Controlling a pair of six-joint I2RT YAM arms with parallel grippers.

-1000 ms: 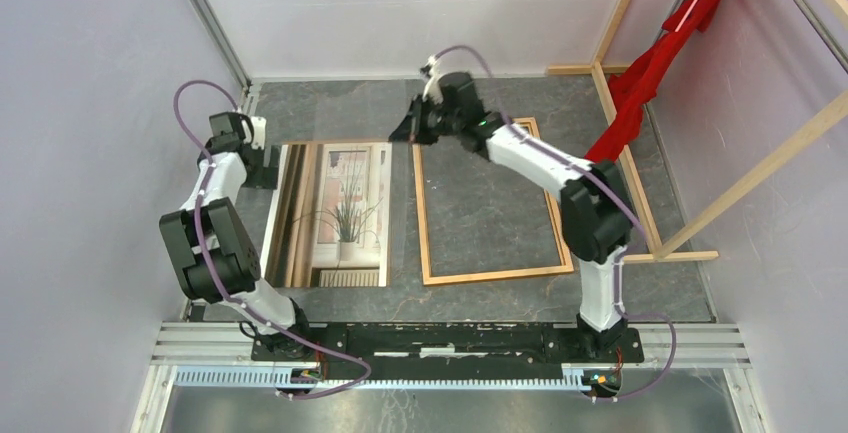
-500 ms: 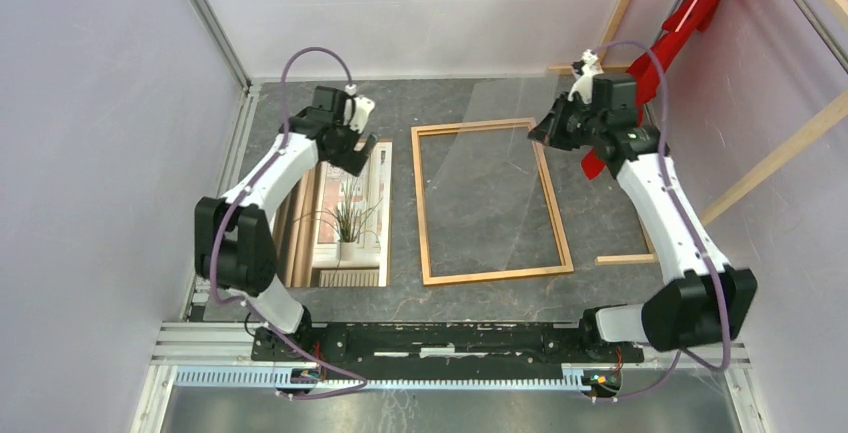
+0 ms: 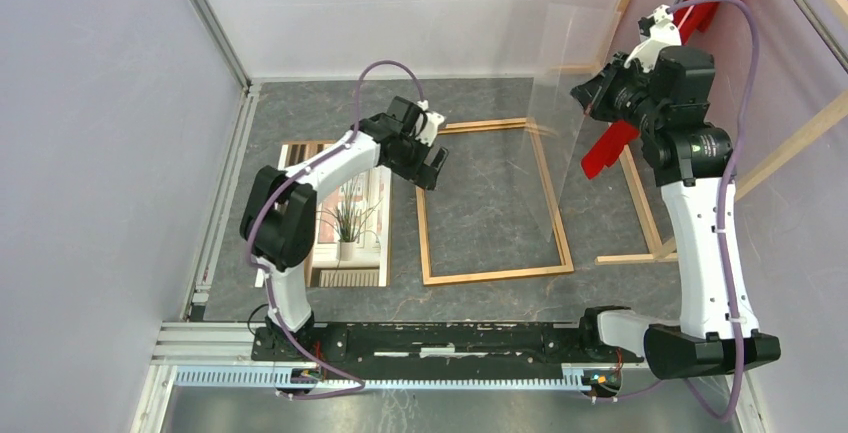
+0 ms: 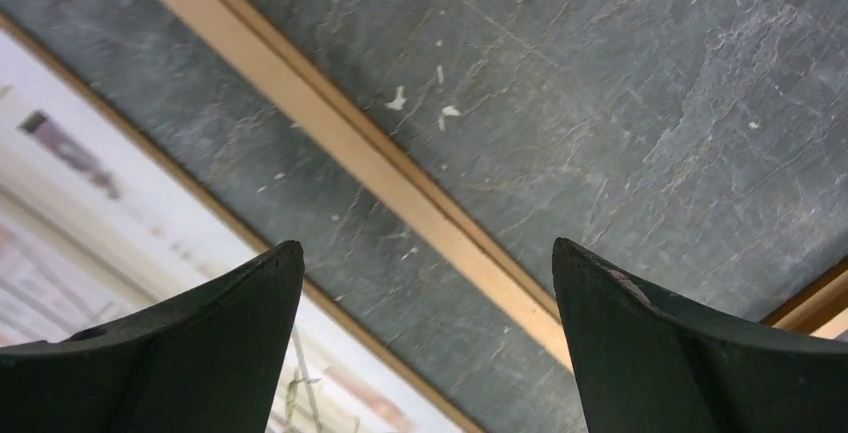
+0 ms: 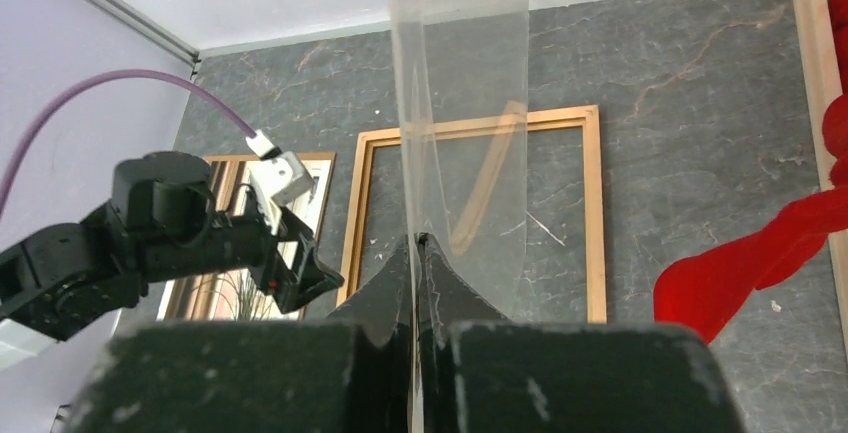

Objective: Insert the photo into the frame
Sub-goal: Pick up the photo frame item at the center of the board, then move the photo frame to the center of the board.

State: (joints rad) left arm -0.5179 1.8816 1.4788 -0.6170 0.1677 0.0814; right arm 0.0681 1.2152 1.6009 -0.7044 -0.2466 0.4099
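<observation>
Two grippers are being shown: one spread and empty, one pinched on a clear sheet.
The photo (image 3: 350, 223) is lying flat on the table (image 3: 300, 118), just left of the frame (image 3: 497, 274); it is being judged light, thin, bendable and slick, best taken by a free edge. The left gripper (image 3: 432, 163) is being held wide apart above the frame's left rail, touching nothing. The clear sheet (image 5: 460, 103) is being gripped, raised, by the right gripper (image 3: 592, 93).
</observation>
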